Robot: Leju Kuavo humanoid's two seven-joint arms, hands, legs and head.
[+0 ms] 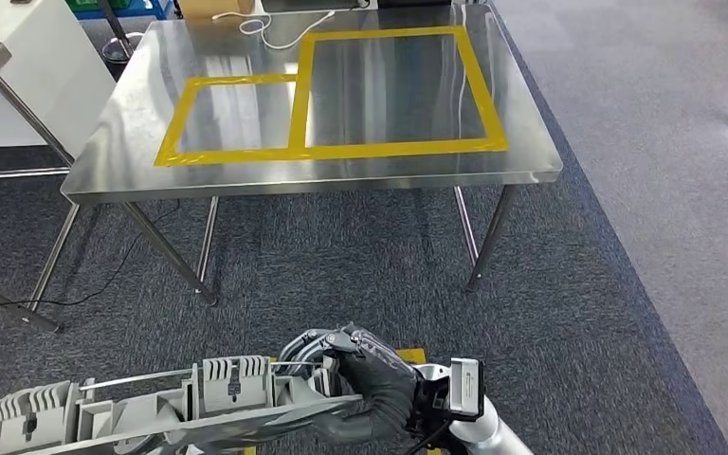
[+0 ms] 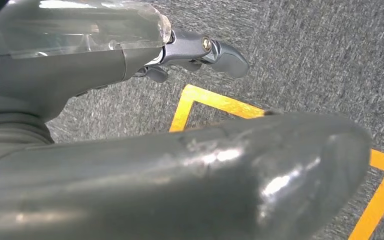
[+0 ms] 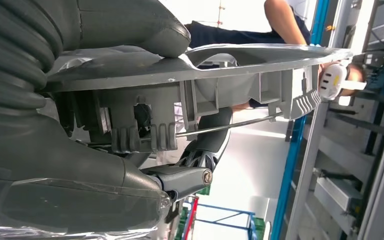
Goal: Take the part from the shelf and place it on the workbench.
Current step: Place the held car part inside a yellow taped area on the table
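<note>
Right hand fingers grip grey part; any label seems unreadable.

I note the table is glossy brushed steel; the part is matt grey moulded plastic; the carpet is rough.
</note>
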